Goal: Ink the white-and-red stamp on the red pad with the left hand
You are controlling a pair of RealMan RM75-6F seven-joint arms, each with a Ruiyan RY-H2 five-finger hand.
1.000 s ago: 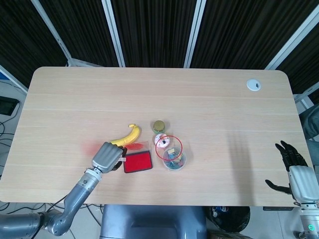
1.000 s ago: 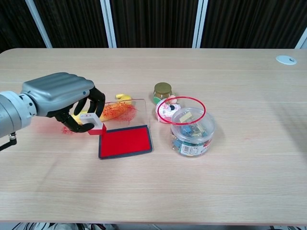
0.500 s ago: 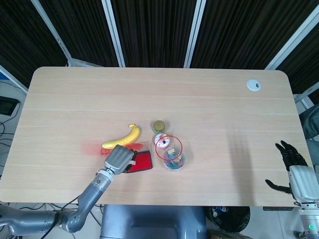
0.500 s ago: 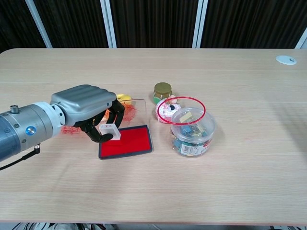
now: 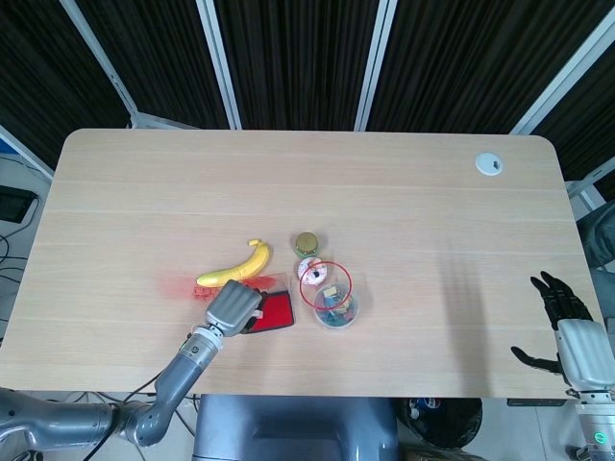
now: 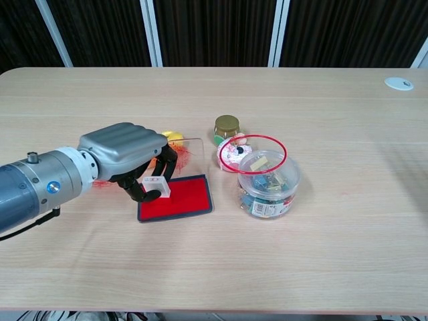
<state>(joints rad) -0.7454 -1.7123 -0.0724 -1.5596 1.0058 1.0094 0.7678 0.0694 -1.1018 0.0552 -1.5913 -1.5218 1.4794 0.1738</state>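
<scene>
My left hand (image 6: 127,157) (image 5: 234,306) grips the white-and-red stamp (image 6: 155,187), whose white body shows between its fingers. The stamp sits on the left part of the red ink pad (image 6: 182,196) (image 5: 277,311), whose clear lid (image 6: 184,151) stands open behind it. In the head view the hand hides the stamp and the pad's left half. My right hand (image 5: 567,329) hangs off the table's right front corner with its fingers spread, holding nothing.
A banana (image 5: 236,269) (image 6: 173,137) lies just behind the pad. To the pad's right stand a clear tub of small items (image 6: 269,183) with a red ring (image 6: 252,154) over it, a small round tin (image 6: 234,154) and a gold-lidded jar (image 6: 227,126). A white grommet (image 5: 489,163) marks the far right.
My left hand has carried the stamp rightward from beside the pad onto its red surface and lowered it there. The right hand has not moved.
</scene>
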